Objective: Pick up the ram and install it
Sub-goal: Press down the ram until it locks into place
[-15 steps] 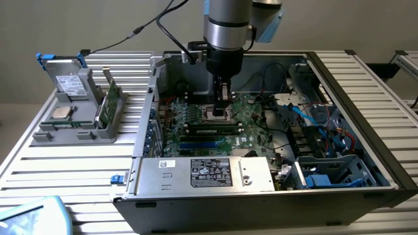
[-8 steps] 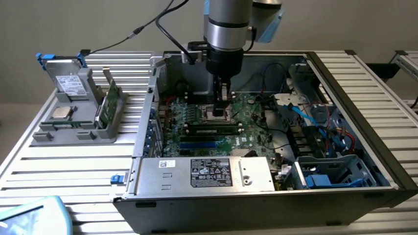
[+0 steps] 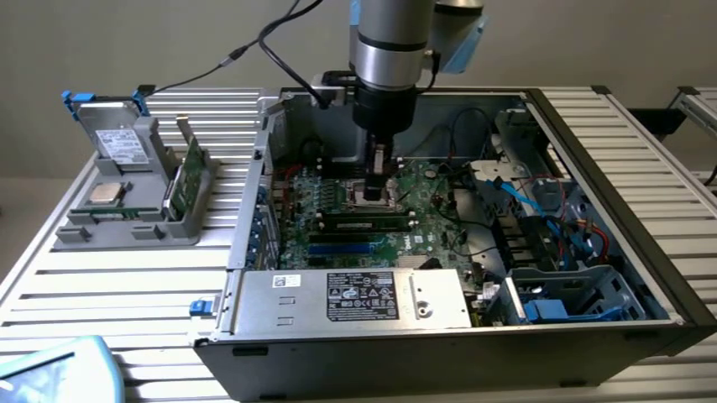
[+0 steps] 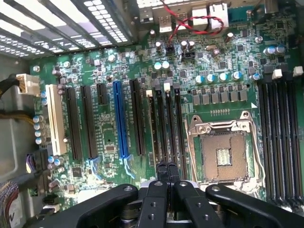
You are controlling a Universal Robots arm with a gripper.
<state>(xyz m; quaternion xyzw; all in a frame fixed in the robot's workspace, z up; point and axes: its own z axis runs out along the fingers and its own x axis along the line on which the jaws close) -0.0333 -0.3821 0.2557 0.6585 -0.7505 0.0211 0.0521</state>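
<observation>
The ram (image 3: 361, 223), a long dark stick with black chips and a pale label, lies lengthwise in the bank of black memory slots (image 3: 349, 238) on the green motherboard (image 3: 431, 201), just beside the open processor socket (image 4: 223, 154). Directly above the socket's edge hangs the gripper (image 3: 380, 178), its fingers (image 4: 161, 172) pressed together and clasping nothing. Room is tight: the case's metal walls (image 3: 248, 189) rise on every side, the silver power supply (image 3: 348, 295) closes off the near edge, and blue and black cables (image 3: 526, 197) crowd the exterior view's right. Outside the case, at the exterior view's left, a grey holder (image 3: 123, 222) stands on the slatted table (image 3: 123, 285).
</observation>
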